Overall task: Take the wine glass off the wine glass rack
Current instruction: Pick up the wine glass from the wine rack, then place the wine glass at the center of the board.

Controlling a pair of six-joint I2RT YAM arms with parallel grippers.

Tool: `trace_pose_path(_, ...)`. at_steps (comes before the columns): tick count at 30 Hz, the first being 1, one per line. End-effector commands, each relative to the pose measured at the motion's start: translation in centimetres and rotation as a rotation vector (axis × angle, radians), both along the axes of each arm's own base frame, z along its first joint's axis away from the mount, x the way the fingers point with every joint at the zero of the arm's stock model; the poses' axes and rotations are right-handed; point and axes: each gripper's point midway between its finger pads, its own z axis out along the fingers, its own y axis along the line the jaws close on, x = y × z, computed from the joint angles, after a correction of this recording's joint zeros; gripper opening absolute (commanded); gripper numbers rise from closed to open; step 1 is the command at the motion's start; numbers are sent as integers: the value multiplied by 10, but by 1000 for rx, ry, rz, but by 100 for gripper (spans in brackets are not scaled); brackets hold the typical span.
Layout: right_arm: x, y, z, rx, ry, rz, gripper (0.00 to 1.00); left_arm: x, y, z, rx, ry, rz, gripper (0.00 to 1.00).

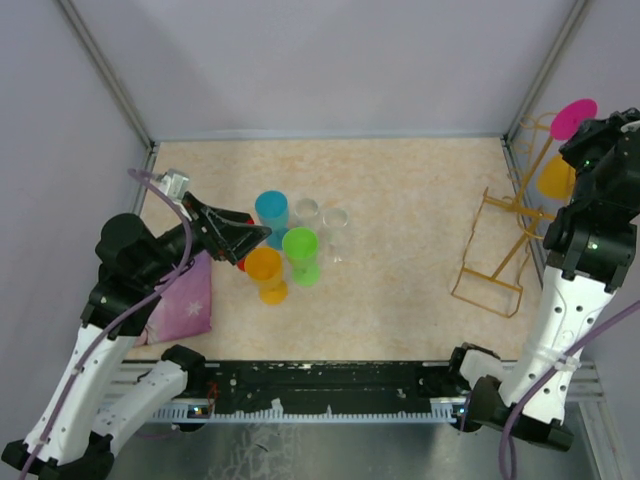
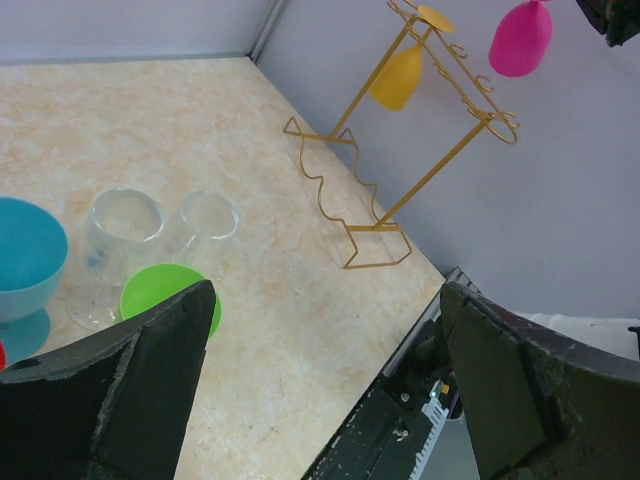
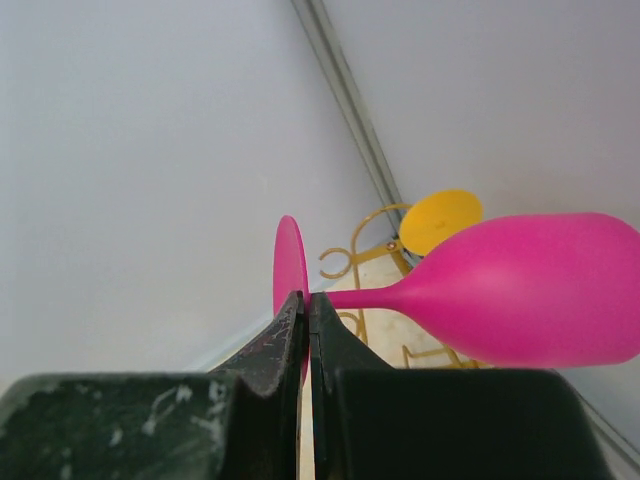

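The gold wire wine glass rack [image 1: 495,265] stands at the table's right side, near the wall; it also shows in the left wrist view [image 2: 400,180]. A yellow wine glass [image 1: 555,178] hangs upside down on it [image 2: 398,78]. My right gripper [image 1: 600,135] is shut on the foot end of a pink wine glass [image 1: 573,118], held up high beside the rack's top and apart from the rails [image 2: 520,40]. In the right wrist view the gripper [image 3: 308,305] pinches the glass [image 3: 530,290] by its foot. My left gripper [image 2: 325,380] is open and empty above the cups.
Blue [image 1: 271,210], green [image 1: 299,247] and orange [image 1: 264,268] plastic glasses and two clear glasses [image 1: 322,216] stand at the left centre. A pink cloth [image 1: 185,305] lies at the left. Grey walls enclose the table on three sides.
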Motion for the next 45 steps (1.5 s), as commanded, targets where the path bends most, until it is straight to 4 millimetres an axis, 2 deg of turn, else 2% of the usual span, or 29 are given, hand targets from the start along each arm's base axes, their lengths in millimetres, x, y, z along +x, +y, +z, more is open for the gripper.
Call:
trace_pose_path(1, -18, 43, 50, -101, -103, 190, 0, 0, 5, 4, -3, -42, 24, 99)
trace_pose_path(2, -19, 56, 56, -106, -126, 254, 0, 0, 5, 4, -4, -44, 27, 99)
trace_pose_path(6, -34, 135, 83, -95, -248, 674, 0, 1, 9, 5, -9, -52, 49, 99)
trace_pose_path(9, -58, 188, 97, -39, -329, 1011, 0, 0, 11, 7, -25, -61, 65, 99)
trace_pose_path(11, -77, 211, 99, -30, -361, 1179, 0, -1, 13, 7, -38, -64, 75, 99)
trace_pose_path(15, -91, 229, 83, -46, -321, 1326, 0, -4, 16, 7, -73, -81, 90, 99)
trace_pose_path(21, -86, 253, 45, 21, -224, 1477, 0, -7, 8, 7, -130, -74, 37, 99)
trace_pose_path(23, -86, 276, 29, 43, -176, 1551, 0, -8, 5, 7, -136, -68, 19, 99)
trace_pose_path(24, -79, 282, 21, 41, -149, 1545, 0, -8, 4, 6, -137, -65, 12, 99)
trace_pose_path(27, -73, 318, -4, 39, -80, 1593, 0, -11, 0, 5, -151, -57, -19, 99)
trace_pose_path(30, -67, 348, -20, 44, -35, 1624, 0, -15, -6, 4, -176, -48, -70, 96)
trace_pose_path(35, -70, 390, -38, 31, -9, 1711, 0, -25, -19, 10, -220, -46, -183, 92)
trace_pose_path(38, -69, 406, -47, 10, 16, 1726, 0, -27, -23, 14, -263, -49, -223, 89)
trace_pose_path(41, -76, 423, -55, -32, 41, 1766, 0, -27, -28, 15, -291, -36, -261, 85)
trace_pose_path(45, -88, 440, -57, -73, 22, 1809, 0, -25, -38, 11, -280, -5, -293, 80)
